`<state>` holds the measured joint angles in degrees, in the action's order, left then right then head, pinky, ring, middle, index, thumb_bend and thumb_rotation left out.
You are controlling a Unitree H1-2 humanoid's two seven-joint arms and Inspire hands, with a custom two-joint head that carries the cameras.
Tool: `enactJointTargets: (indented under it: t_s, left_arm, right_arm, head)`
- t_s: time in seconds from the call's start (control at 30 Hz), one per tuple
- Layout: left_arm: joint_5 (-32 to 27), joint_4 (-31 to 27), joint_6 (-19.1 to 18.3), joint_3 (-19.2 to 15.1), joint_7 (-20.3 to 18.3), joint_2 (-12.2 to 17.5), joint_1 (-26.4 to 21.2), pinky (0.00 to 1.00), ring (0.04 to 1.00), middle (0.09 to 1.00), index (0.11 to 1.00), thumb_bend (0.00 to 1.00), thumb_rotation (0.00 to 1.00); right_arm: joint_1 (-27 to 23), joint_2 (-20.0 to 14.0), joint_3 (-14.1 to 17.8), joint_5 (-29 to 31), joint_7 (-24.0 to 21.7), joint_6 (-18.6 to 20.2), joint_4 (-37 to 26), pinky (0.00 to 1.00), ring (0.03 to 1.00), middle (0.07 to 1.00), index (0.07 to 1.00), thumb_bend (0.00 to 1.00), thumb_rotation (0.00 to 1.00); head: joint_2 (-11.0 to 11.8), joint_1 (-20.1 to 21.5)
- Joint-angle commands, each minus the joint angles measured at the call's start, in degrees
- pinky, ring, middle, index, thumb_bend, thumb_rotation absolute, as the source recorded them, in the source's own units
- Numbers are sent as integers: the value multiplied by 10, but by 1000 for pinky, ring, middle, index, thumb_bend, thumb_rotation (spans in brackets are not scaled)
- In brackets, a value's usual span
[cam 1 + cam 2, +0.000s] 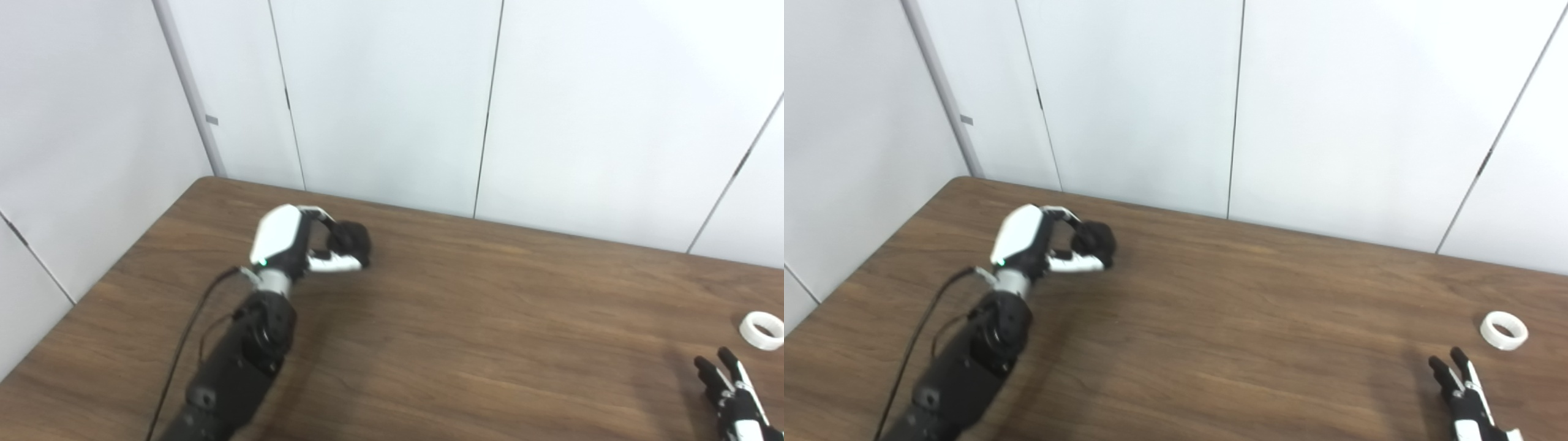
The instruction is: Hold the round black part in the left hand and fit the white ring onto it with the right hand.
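Note:
My left hand [300, 245] reaches over the far left part of the brown table [465, 318] and is shut on the round black part [350, 242], gripped between fingers and thumb; it also shows in the right eye view [1095, 239]. The white ring [762, 330] lies flat on the table at the far right, also in the right eye view [1503, 330]. My right hand [1467, 395] is open at the bottom right edge, fingers apart, just short of the ring and a little to its left, holding nothing.
White wall panels [392, 92] rise right behind the table's far edge and along its left side. A black cable [184, 349] runs along my left forearm.

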<state>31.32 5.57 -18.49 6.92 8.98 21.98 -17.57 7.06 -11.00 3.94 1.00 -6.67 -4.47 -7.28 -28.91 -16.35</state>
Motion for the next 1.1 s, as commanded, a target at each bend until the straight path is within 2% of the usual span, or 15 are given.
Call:
enactJointTargets:
  t_s: [0.0,0.27,0.43,0.53,0.67,0.87,1.07]
  left_arm:
    - [14,-58,0,8,-10,-4,-1,1000,882,781,485,522,48]
    - [46,-180,-20,56,-84,-37,55,1000,907,796,485,521,54]
    - [55,-220,2,83,-114,-46,91,1000,941,829,484,522,55]
    - [68,-238,13,102,-130,-52,106,1000,959,845,484,521,57]
    - [78,-256,26,124,-144,-62,123,1000,967,852,484,521,59]
    - [102,-248,69,152,-137,-80,155,1000,960,839,484,521,60]
    - [115,-224,93,155,-127,-95,180,1000,959,843,485,520,58]
  right_arm:
    - [21,12,-8,-6,7,9,10,1000,950,919,981,543,1000]
    - [22,18,-15,-34,15,15,-6,1000,915,902,971,562,1000]
    - [20,29,-22,-46,24,7,-11,991,900,896,961,585,1000]
    - [20,38,-29,-57,31,17,-25,989,900,894,957,580,1000]
    - [21,48,-40,-74,38,38,-45,974,904,900,961,558,1000]
    - [19,62,-58,-104,57,70,-76,948,904,902,956,497,1000]
    - [13,69,-77,-122,73,93,-92,954,915,903,962,513,1000]
  head:
    - [-2,4]
    - [-21,43]
    - [-33,76]
    - [-40,93]
    - [-55,127]
    - [-78,167]
    - [-97,201]
